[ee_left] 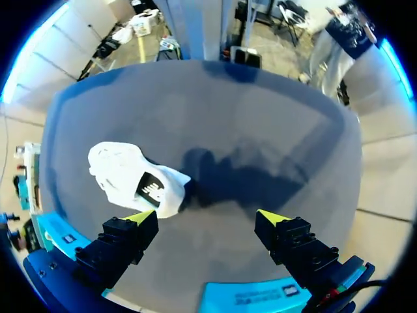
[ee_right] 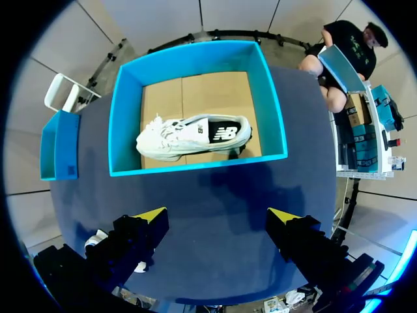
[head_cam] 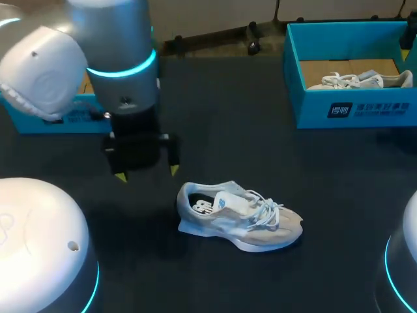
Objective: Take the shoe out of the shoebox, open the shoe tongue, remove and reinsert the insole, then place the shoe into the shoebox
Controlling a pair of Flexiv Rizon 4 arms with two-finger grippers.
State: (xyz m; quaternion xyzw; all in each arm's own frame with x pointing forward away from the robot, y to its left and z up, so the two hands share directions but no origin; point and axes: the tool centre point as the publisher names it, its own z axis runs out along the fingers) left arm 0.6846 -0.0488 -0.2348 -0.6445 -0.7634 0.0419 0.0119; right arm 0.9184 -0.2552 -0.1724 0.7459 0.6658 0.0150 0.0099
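Note:
A pale grey-white shoe [head_cam: 238,218] lies on its sole on the dark table, toe to the right, laces loose. My left gripper [head_cam: 146,173] hangs open just left of and behind its heel, touching nothing. From the left wrist, the shoe [ee_left: 133,179] lies ahead of one finger of the open gripper [ee_left: 206,217]. The blue shoebox [head_cam: 352,107] stands at the back right with a second white shoe [head_cam: 358,81] in it. My right gripper [ee_right: 218,216] is open and empty above the table, short of the shoebox [ee_right: 195,167] and the shoe inside [ee_right: 195,137].
Another blue box [head_cam: 58,117] sits at the back left, partly hidden behind my left arm. It shows close under the left gripper as a blue edge [ee_left: 247,297]. It lies beside the shoebox.

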